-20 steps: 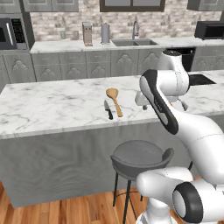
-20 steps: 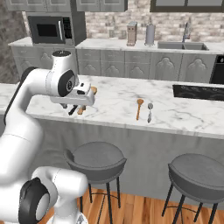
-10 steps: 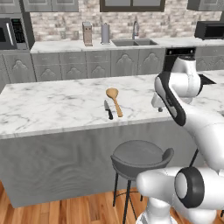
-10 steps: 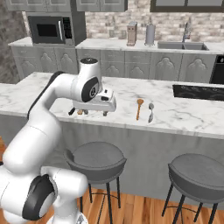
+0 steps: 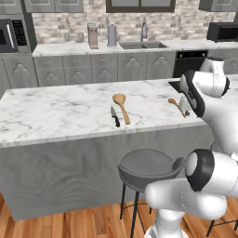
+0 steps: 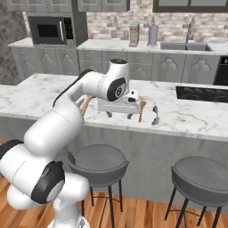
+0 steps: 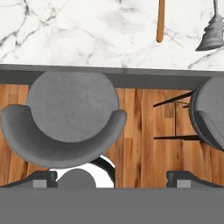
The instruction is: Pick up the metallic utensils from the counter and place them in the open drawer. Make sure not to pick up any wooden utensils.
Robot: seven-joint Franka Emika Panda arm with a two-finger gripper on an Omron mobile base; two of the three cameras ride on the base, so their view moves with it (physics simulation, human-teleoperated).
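On the marble worktop, left to right: knife, wooden spoon just beside it, then a second wooden spoon and metal spoon. The end effector hovers over the worktop's front edge, fingers spread, empty.

On counter: knife just left of wooden spoon, another wooden spoon further right, metal spoon right of that. Gripper above counter's front edge, jaws wide. Stool below, before counter. Sink on back counter behind.
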